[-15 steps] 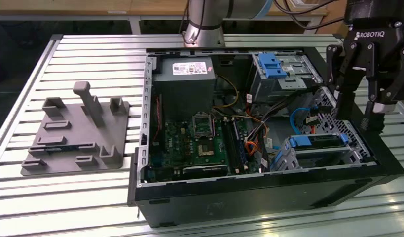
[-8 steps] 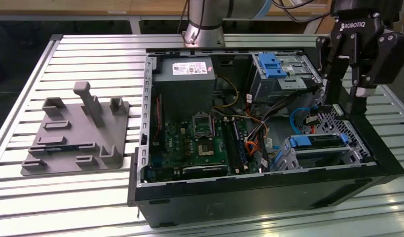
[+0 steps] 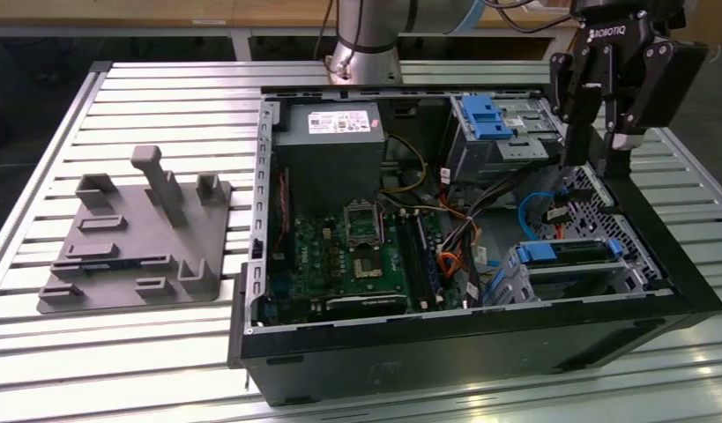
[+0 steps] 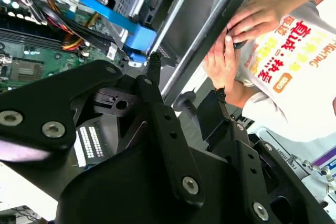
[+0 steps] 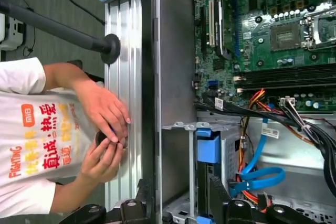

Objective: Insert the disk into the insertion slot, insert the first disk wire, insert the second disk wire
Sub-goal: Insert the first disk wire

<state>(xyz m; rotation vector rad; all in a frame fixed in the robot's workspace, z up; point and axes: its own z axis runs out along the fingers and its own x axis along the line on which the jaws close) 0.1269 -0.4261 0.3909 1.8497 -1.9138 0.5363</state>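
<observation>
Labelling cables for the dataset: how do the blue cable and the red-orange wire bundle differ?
The blue cable is one flat ribbon; the red-orange bundle is several thin strands. The blue cable sweeps in a wide loop; the red-orange bundle runs straighter. Both lie inside the case.

the grey drive cage (image 3: 607, 211) lies open from above. a blue cable (image 5: 265, 174) loops close beside it, dark wires (image 3: 479, 231) crowd the middle, and a person's hands (image 5: 102, 111) sit just outside the case wall (image 5: 176, 51).
</observation>
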